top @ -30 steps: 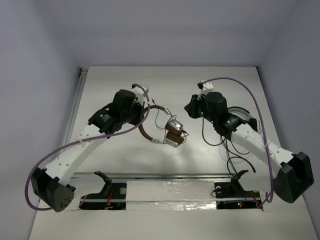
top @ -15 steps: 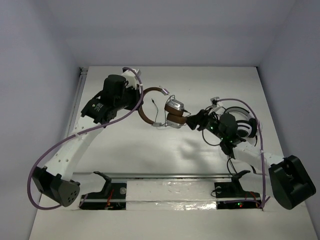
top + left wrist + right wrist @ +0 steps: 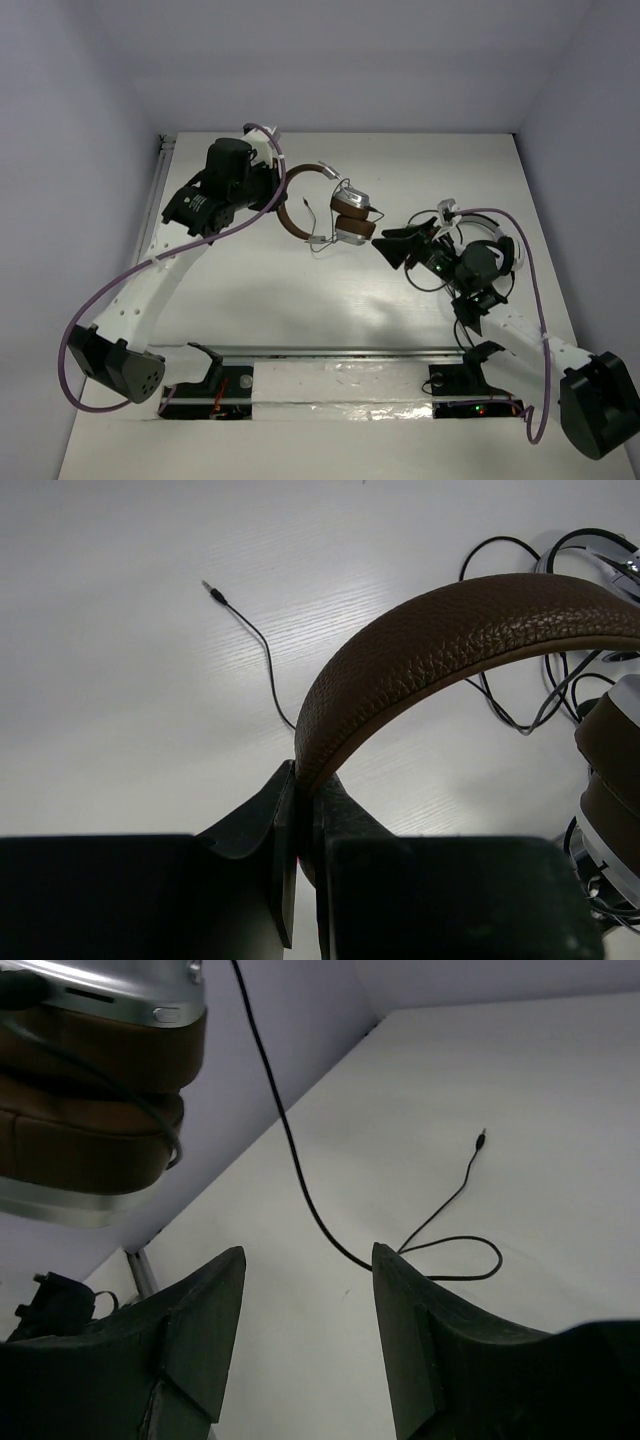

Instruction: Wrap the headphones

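The headphones (image 3: 293, 213) have a brown leather headband, and their brown-padded silver ear cups (image 3: 352, 216) hang off the table. My left gripper (image 3: 277, 196) is shut on the headband (image 3: 440, 645) and holds it up; the fingers (image 3: 283, 810) pinch it partway along its curve. The thin black cable (image 3: 256, 640) trails over the table to its plug (image 3: 207, 585). My right gripper (image 3: 388, 244) is open and empty, just right of and below the ear cups (image 3: 95, 1070). The cable (image 3: 300, 1195) hangs in front of its jaws (image 3: 308, 1252), close to the right finger.
White-and-black headphones (image 3: 496, 250) with a tangled long black cable (image 3: 470, 325) lie under my right arm. A metal rail (image 3: 300, 352) runs along the near table edge. A wall closes the far side.
My left gripper has carried the brown headphones up and away from me. My right arm has swung toward me, its open jaws now pointing left at the ear cups.
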Available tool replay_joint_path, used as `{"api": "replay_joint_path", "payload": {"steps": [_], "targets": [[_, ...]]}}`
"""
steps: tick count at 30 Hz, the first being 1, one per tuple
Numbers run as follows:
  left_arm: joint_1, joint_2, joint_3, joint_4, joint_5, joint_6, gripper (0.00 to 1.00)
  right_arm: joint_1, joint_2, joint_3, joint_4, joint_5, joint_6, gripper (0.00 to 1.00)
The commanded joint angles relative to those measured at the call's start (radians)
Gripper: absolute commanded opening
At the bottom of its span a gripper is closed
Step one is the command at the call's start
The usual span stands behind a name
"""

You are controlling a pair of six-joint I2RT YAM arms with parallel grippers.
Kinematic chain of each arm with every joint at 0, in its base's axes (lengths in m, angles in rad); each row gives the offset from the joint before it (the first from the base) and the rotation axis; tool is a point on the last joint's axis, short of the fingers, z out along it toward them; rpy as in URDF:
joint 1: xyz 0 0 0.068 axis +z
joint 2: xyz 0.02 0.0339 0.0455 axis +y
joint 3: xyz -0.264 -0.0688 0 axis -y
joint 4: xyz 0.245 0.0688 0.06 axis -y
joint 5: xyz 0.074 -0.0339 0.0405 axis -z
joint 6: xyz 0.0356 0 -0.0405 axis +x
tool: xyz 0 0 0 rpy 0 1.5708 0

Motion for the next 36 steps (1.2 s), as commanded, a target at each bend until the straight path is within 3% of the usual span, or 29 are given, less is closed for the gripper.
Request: {"api": "replay_joint_path", "payload": {"steps": [1, 11, 17, 22, 30, 36], "targets": [[0.003, -0.004, 0.062, 0.049, 0.036, -0.044, 0.0, 0.003, -0.023, -0.006, 0.017, -0.013, -0.026, 0.6], [0.012, 0.018, 0.099, 0.026, 0.089, -0.059, 0.0, 0.003, 0.28, 0.138, 0.083, -0.085, -0.081, 0.67], [0.012, 0.019, 0.11, 0.034, 0.132, -0.069, 0.0, 0.003, 0.409, 0.201, 0.127, -0.022, -0.109, 0.66], [0.012, 0.019, 0.128, 0.02, 0.146, -0.069, 0.0, 0.003, 0.517, 0.225, 0.261, 0.064, -0.103, 0.67], [0.012, 0.024, 0.148, 0.004, 0.166, -0.073, 0.0, 0.003, 0.587, 0.25, 0.385, 0.061, -0.077, 0.68], [0.012, 0.021, 0.133, 0.021, 0.148, -0.102, 0.0, 0.07, 0.517, 0.222, 0.467, 0.114, -0.044, 0.69]]}}
